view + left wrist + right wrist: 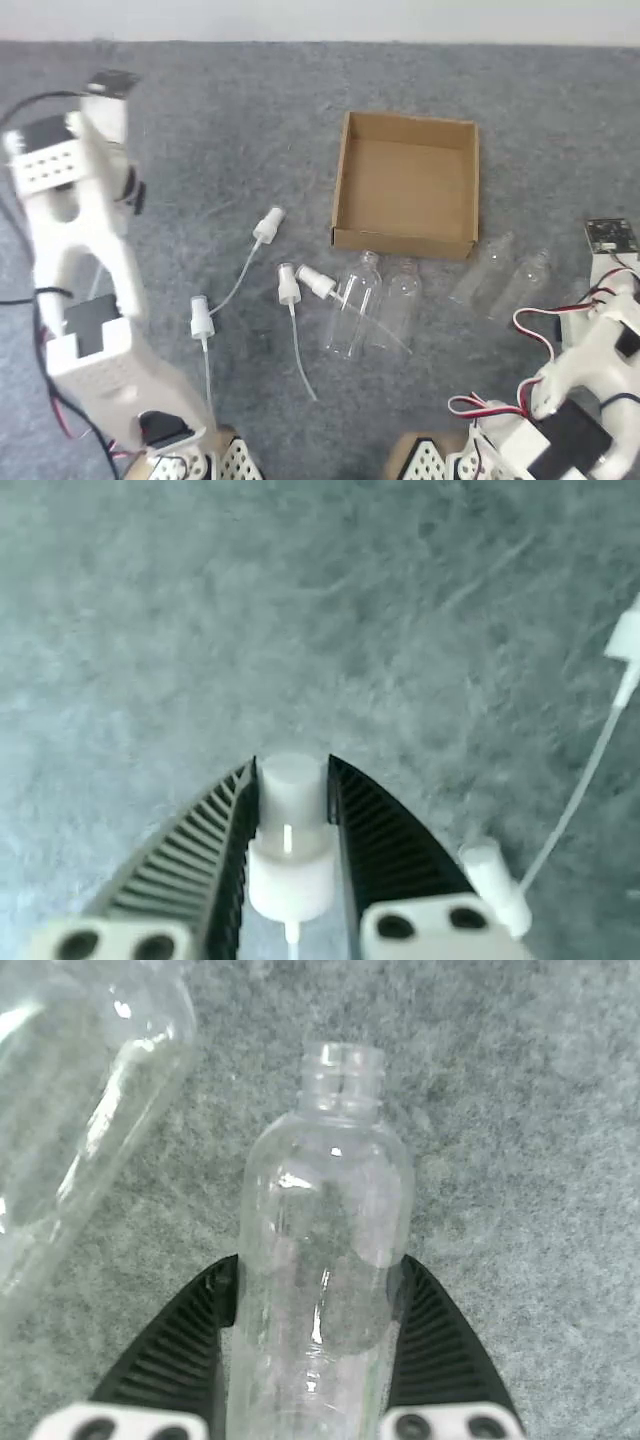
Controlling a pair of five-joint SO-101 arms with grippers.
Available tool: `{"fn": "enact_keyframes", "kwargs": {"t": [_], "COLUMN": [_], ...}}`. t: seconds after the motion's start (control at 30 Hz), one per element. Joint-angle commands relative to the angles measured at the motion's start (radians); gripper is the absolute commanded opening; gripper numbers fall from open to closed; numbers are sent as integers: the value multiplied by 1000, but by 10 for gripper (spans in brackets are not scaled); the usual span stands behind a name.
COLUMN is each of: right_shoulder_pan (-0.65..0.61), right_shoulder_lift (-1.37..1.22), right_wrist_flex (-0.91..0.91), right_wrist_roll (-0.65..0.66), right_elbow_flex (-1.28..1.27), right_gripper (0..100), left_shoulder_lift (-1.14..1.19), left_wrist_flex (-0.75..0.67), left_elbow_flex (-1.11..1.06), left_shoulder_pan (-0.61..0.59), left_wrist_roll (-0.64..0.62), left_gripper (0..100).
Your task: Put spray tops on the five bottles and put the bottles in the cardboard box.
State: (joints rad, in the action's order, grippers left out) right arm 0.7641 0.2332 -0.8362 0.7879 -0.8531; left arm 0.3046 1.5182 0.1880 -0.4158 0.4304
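Note:
My left gripper (290, 765) is shut on a white spray top (290, 830), held above the grey carpet. Two more spray tops (495, 885) (625, 640) lie nearby. My right gripper (318, 1265) is shut on a clear, capless bottle (330, 1190) whose open neck points away from it. A second bottle (80, 1110) lies beside that one. In the high view, two bottles (358, 300) (400, 298) lie in front of the cardboard box (343, 180) and two others (485, 268) (527, 280) lie to its right. Several loose spray tops (268, 225) (288, 285) (202, 318) with long tubes lie left of the bottles.
The left arm (80, 250) stands tall along the left side of the table. The right arm (590, 380) sits low at the front right with red and white wires (530, 330) looping off it. The box is open and has nothing inside.

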Motion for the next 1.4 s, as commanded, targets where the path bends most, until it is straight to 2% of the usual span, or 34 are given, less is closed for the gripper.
{"fn": "enact_keyframes", "kwargs": {"t": [0.0, 0.13, 0.33, 0.57, 0.67, 0.83, 0.93, 1.07, 1.2, 1.37], "right_shoulder_pan": [10, 12, 10, 10, 10, 10, 10, 10, 10, 13], "right_shoulder_lift": [-10, -10, -10, -10, -10, -12, -12, -12, -12, -12], "right_wrist_flex": [-1, -1, 4, 5, 5, 5, 5, 5, 5, 2], "right_wrist_roll": [14, 15, 15, 15, 15, 15, 15, 15, 15, 49], "right_elbow_flex": [0, 0, 0, 0, 0, 0, 0, 0, -2, -2], "right_gripper": [49, 49, 49, 49, 49, 49, 49, 49, 49, 49], "left_shoulder_lift": [-15, 84, 141, 61, -75, -377, -508, -551, -552, -551], "left_wrist_flex": [-149, -192, -190, -48, -46, -140, -153, -164, -287, -390], "left_elbow_flex": [-45, -54, -41, -42, -171, -556, -717, -832, -914, -1018], "left_shoulder_pan": [98, 163, 183, 153, 126, 61, 61, 123, 127, 107], "left_wrist_roll": [-46, -87, -87, -38, -12, 68, 91, 71, -5, -37], "left_gripper": [13, 36, 210, 160, 167, 167, 182, 205, 195, 195]}}
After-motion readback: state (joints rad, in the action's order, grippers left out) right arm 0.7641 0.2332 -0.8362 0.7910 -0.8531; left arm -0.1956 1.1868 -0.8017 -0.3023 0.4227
